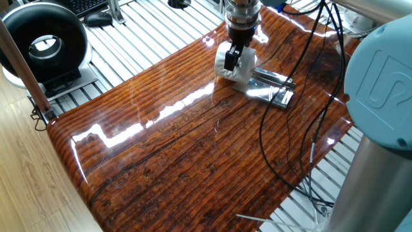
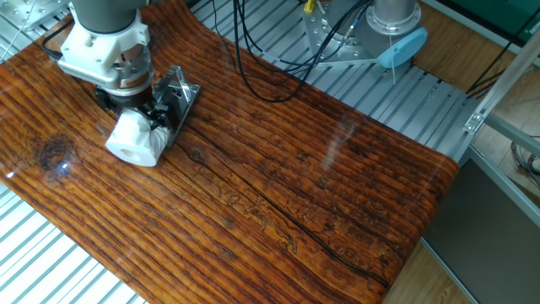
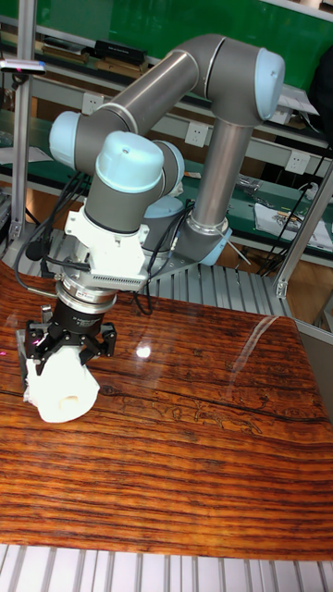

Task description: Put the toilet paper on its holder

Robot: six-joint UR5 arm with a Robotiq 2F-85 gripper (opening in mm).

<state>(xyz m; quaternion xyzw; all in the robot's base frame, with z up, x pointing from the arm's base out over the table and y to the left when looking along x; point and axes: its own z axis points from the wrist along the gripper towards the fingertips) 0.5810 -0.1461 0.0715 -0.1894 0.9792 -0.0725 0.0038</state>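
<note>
The white toilet paper (image 1: pixel 235 67) (image 2: pixel 135 142) (image 3: pixel 63 388) lies on its side on the glossy wooden table, its hollow core end facing outward. My gripper (image 1: pixel 234 57) (image 2: pixel 145 116) (image 3: pixel 67 356) comes down from above and is shut on the toilet paper, its black fingers (image 1: pixel 231 59) pressing into the soft roll. The shiny silver holder (image 1: pixel 273 87) (image 2: pixel 180 91) lies flat on the table right beside the roll, touching or nearly touching it. In the tall fixed view the holder is partly hidden behind the roll and gripper.
A black ring-shaped device (image 1: pixel 44 44) stands on the metal frame off the table's left edge. Black cables (image 1: pixel 296 116) hang across the table on the right beside the arm's base (image 1: pixel 380 90). The wooden table (image 1: pixel 193 154) has slatted metal around it.
</note>
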